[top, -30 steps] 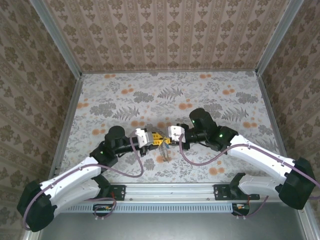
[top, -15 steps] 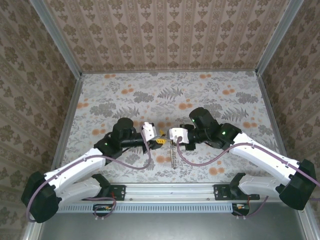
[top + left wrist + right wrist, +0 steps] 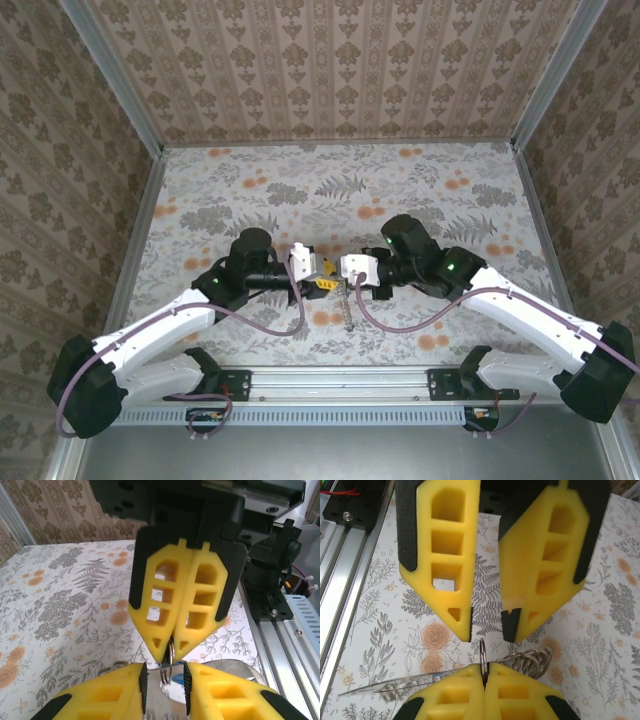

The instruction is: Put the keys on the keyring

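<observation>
The keyring (image 3: 482, 654), a thin bright wire ring seen edge-on, is pinched upright in the seam of the right gripper (image 3: 485, 674), whose two fingers are pressed fully together on it. It is judged to be held this way so that the ring's free arc is offered past the fingertips for the other arm to work on.

The left gripper (image 3: 487, 630) is set nose to nose with it, its jaws parted by a narrow gap and nothing gripped. The top of the ring lies just below that gap, and as far as can be made out it is touched by neither tip.

A bunch of looped wire (image 3: 530, 659) is gathered just beside the right fingertips. On the opposite side of the ring the key (image 3: 405, 684) is seen as a flat silvery blade. Its head is hidden behind a finger, so this cannot be confirmed. The blade is smooth and mirror-like, and the printed leaves are reflected in it.

Both pairs of fingers are made of matt yellow plastic. They are wedge-shaped, with open pockets and black strips at the tips. The table (image 3: 375, 605) beneath is covered with a floral print.
</observation>
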You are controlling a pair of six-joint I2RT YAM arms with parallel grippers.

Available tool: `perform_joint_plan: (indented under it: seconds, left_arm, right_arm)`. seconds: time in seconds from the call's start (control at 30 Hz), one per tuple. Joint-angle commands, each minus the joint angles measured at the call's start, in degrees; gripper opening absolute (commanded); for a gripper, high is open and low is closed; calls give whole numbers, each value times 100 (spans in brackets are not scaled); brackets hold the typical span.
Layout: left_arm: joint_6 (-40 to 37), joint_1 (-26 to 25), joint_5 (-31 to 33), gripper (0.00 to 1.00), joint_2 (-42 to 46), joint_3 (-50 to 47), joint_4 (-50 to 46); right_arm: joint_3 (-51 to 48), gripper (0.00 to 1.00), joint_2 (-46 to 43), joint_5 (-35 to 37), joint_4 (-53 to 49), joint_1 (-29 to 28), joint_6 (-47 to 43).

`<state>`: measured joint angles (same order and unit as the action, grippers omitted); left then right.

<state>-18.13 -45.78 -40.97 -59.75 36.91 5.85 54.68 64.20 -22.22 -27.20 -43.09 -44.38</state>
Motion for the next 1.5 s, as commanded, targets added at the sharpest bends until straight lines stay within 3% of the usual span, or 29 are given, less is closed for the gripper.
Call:
perform_joint_plan:
  seconds: [0.0, 0.17, 0.37, 0.53, 0.7, 0.83, 0.9, 1.1, 1.47]
  left_arm:
    - [-147, -40, -184, 29, -46, 114, -99]
    - [415, -36, 314, 27, -264, 87, 483]
    - [401, -36, 102, 0, -321, 38, 791]
    - [319, -40, -200, 0, -215, -71, 1063]
    - [679, -36, -486, 0, -199, -397, 2173]
    - [1083, -30, -570, 0, -346, -597, 3089]
    - [1245, -27, -579, 0, -413, -673, 3493]
    - [1483, -41, -851, 0, -703, -672, 4062]
    - [1365, -107, -810, 0, -914, -562, 3951]
  right_arm:
    - [-65, 0, -171, -84, 264, 50, 176]
    - [-61, 0, -154, -266, 310, 49, 168]
    - [-130, 0, -145, -257, 439, 49, 311]
    - [-234, 0, -158, -187, 466, 71, 371]
    - [-491, 10, -408, -452, 835, 301, 694]
    - [-739, 25, -681, -792, 1167, 545, 1011]
    - [-838, 27, -796, -971, 1254, 687, 1112]
    - [-1086, 25, -1082, -1256, 1530, 907, 1342]
    - [-1011, 14, -1142, -1612, 1555, 908, 1379]
